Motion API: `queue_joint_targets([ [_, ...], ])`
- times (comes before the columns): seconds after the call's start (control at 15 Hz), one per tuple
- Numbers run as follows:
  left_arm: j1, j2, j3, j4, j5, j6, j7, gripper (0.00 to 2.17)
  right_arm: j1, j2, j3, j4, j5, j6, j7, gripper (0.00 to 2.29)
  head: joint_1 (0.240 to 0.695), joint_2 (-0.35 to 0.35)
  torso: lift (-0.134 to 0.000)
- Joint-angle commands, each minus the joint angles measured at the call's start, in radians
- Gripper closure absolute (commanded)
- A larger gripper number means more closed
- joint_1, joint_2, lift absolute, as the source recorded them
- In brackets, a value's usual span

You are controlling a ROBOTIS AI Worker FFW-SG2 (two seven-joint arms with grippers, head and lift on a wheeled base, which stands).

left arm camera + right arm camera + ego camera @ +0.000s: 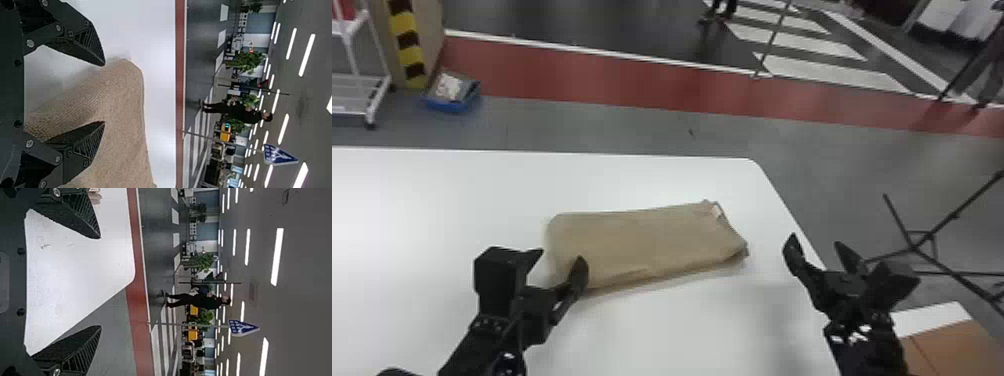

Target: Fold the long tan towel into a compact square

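One folded, oblong tan cloth towel (652, 240) on one white surface (432, 200), one black two-fingered left tool (561, 254) spread at the towel's left end, one matching right tool (815, 241) spread, apart from the towel

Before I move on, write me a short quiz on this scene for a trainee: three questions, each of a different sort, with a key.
1. True or false: the left gripper and the right gripper both have their fingers open.
2. Pick one. How does the tan towel lie on the table?
A) Crumpled into a ball
B) Flat, longer than it is wide
C) Hanging over the table's edge
3. Fill in "left" or "right", from the robot's side: the small pale tag sits near the towel's far ____ corner.

Key: 1 true; 2 B; 3 right
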Motion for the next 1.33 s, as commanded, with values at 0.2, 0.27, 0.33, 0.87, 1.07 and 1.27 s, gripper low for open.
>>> queue_joint_targets([
  [0.2,0.005,0.005,0.003,-0.018,-0.038,0.027,0.044,0.88,-0.003,0.0,0.005,0.0,-0.001,-0.005,0.002,0.07,0.695,-0.35,-0.123],
  [0.27,0.011,0.008,0.005,-0.03,-0.038,0.024,0.045,1.17,-0.004,0.0,0.005,0.0,-0.001,-0.005,0.002,0.07,0.695,-0.35,-0.123],
  [0.33,0.017,0.01,0.008,-0.042,-0.038,0.024,0.045,1.47,-0.003,0.0,0.005,0.0,-0.001,-0.002,0.002,0.07,0.695,-0.35,-0.123],
  [0.87,0.028,0.011,0.012,-0.073,-0.022,0.036,0.033,0.68,-0.006,0.0,0.011,0.002,-0.001,-0.002,0.002,0.07,0.695,-0.35,-0.123],
  [1.07,0.02,0.004,0.009,-0.065,-0.022,0.082,0.031,0.68,-0.003,0.0,0.011,0.002,-0.001,-0.002,0.002,0.07,0.695,-0.35,-0.123],
  [1.27,0.01,0.002,0.006,-0.056,-0.033,0.143,0.03,0.7,-0.001,0.0,0.013,0.002,-0.001,-0.005,0.002,0.07,0.695,-0.35,-0.123],
])
